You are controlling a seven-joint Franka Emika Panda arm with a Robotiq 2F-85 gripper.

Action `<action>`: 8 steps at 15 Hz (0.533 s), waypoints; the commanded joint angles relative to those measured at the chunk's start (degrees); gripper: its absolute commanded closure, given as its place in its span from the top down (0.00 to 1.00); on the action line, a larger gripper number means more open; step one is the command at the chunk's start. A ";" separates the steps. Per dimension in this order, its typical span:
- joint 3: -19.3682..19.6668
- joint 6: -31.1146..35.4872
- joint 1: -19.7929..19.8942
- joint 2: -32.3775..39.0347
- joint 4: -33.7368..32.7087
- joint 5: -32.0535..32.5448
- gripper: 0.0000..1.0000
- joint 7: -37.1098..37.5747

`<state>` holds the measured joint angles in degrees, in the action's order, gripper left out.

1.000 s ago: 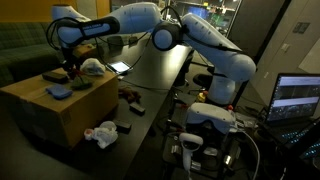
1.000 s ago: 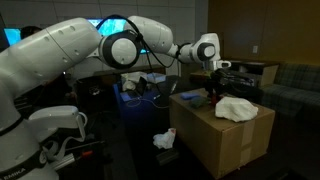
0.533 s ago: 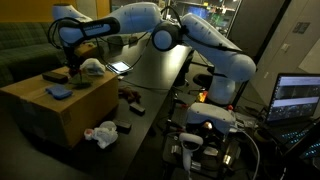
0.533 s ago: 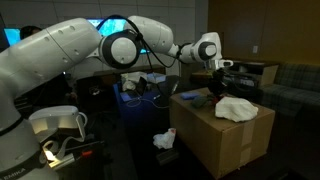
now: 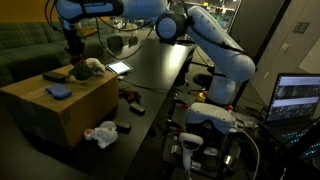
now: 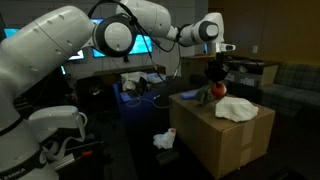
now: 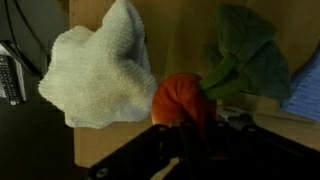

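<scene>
The toy carrot (image 7: 183,100) hangs just over the top of a cardboard box (image 6: 215,145), its orange body pinched in the gripper (image 7: 188,127), which comes straight down on it from above. From the wrist view, the carrot's long axis runs away from the fingers: the orange end sits right at them and the green leaves (image 7: 245,55) fan out at the far end, slanting off to one side instead of lining up with the jaws. The jaws look pressed nearly together on the orange part, though the fingers themselves are dark and hard to make out. In an exterior view the carrot (image 6: 212,93) shows as a reddish lump directly beneath the wrist; I cannot tell whether it hangs clear of the cardboard or touches it. Just beside it, on the side away from the leaves, lies a crumpled white cloth (image 7: 100,65) on the box top. Past the leaves, on the opposite side, is a blue cloth (image 7: 305,90), apart from the carrot.
</scene>
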<state>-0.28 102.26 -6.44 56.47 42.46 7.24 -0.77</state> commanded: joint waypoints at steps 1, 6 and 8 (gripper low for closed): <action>-2.33 -4.21 2.25 -8.78 5.39 -2.59 0.03 -4.50; -3.04 -5.21 5.35 -19.32 16.25 -5.71 0.03 -5.16; -2.76 -4.79 6.31 -23.24 21.82 -6.93 0.03 -4.28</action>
<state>-2.26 96.29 -2.14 41.33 52.94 2.76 -4.97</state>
